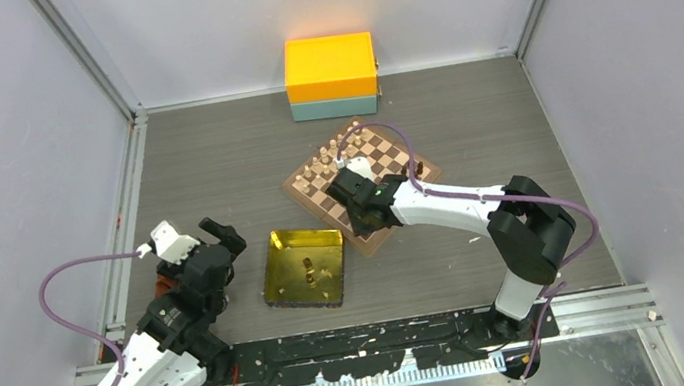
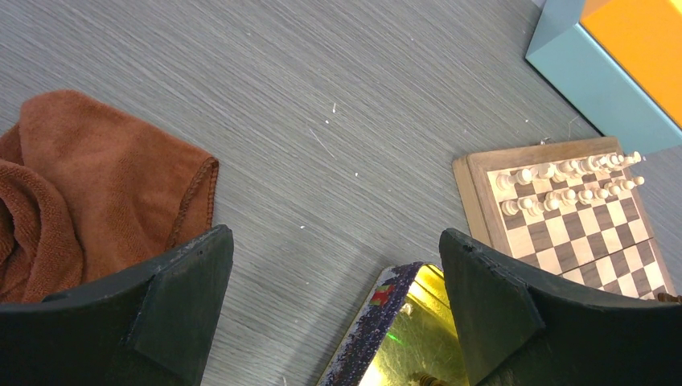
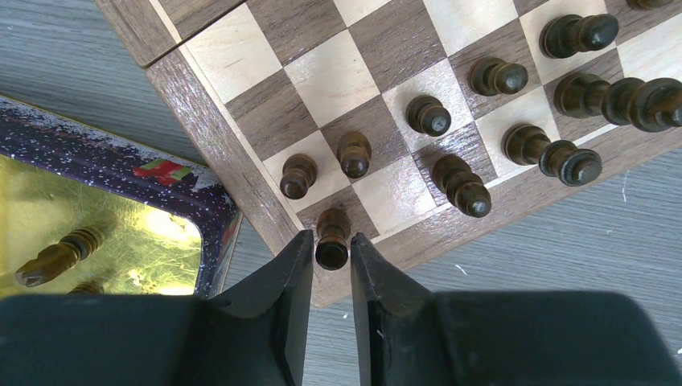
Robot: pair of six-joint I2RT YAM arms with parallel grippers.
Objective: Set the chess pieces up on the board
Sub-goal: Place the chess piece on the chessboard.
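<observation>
The board (image 1: 302, 190) lies at mid-table, turned diagonally. Several dark chess pieces (image 3: 450, 181) stand on its near rows in the right wrist view. My right gripper (image 3: 331, 241) hangs over the board's corner, its fingers either side of one dark piece (image 3: 332, 237) that stands on the corner square. A thin gap shows on each side of the piece, so the gripper is open. Two more dark pieces (image 3: 56, 257) lie in the gold tray (image 1: 279, 273). My left gripper (image 2: 336, 241) is open and holds nothing, above the table left of the tray.
Pale pieces (image 2: 563, 181) fill the board's far rows. An orange and teal box (image 1: 332, 75) stands behind the board. A brown cloth (image 2: 88, 185) lies by the left gripper. The gold tray's speckled rim (image 3: 121, 161) almost touches the board's corner. Walls enclose the table.
</observation>
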